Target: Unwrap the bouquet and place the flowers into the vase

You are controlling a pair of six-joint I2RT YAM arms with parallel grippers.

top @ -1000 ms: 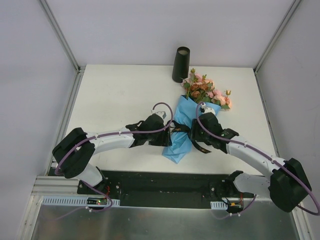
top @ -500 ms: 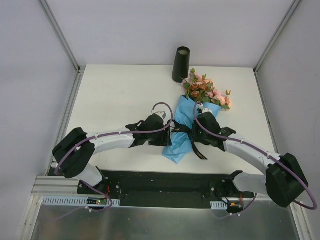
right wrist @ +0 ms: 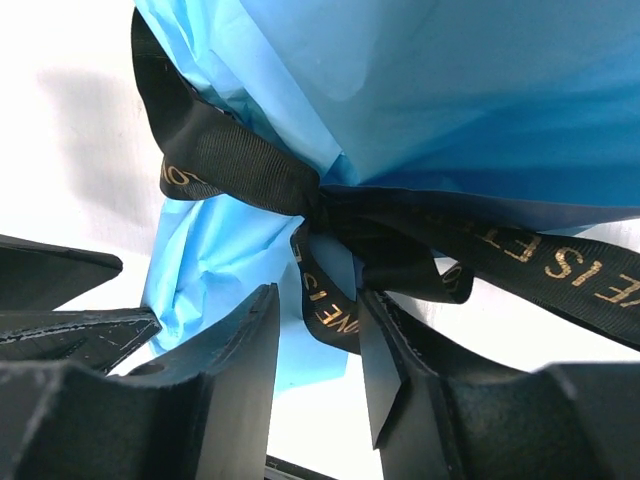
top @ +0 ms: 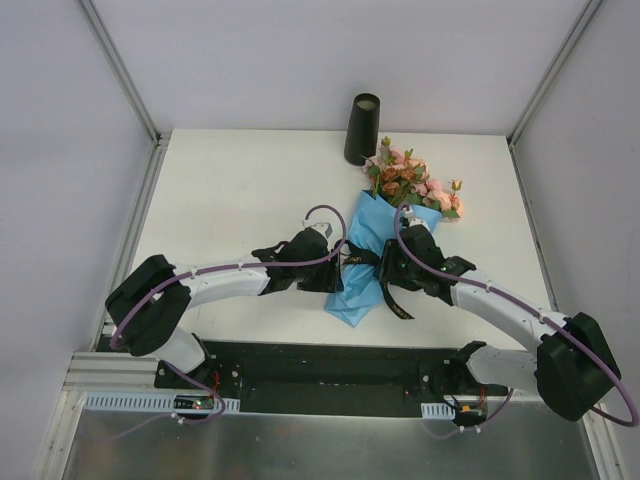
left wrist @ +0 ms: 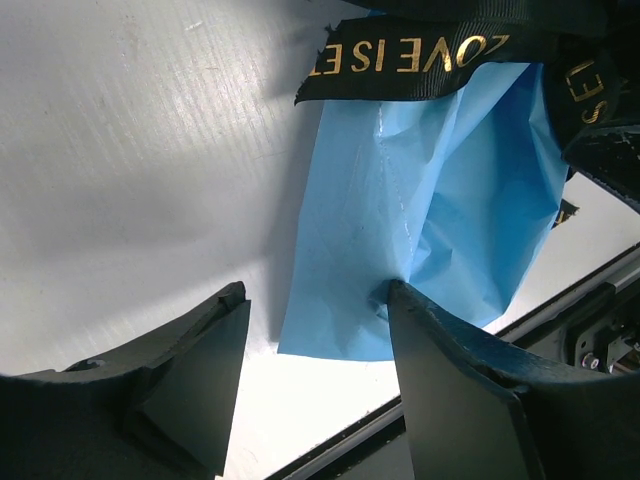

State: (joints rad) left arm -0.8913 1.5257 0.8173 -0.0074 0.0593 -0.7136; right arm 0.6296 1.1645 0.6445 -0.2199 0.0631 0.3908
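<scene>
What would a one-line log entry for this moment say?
bouquet: lying wrapped on table | ribbon: tied, tail between open right fingers | left fingers: open at paper edge | vase: upright beside flowers

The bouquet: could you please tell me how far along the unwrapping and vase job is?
Done: nothing yet; the bouquet lies wrapped in blue paper with the black ribbon knotted. In hand: the right gripper, open, has a ribbon tail between its fingers; the left gripper, open, straddles the paper's lower corner. Left: untie, unwrap, move the flowers into the vase, which stands flowerless.
</scene>
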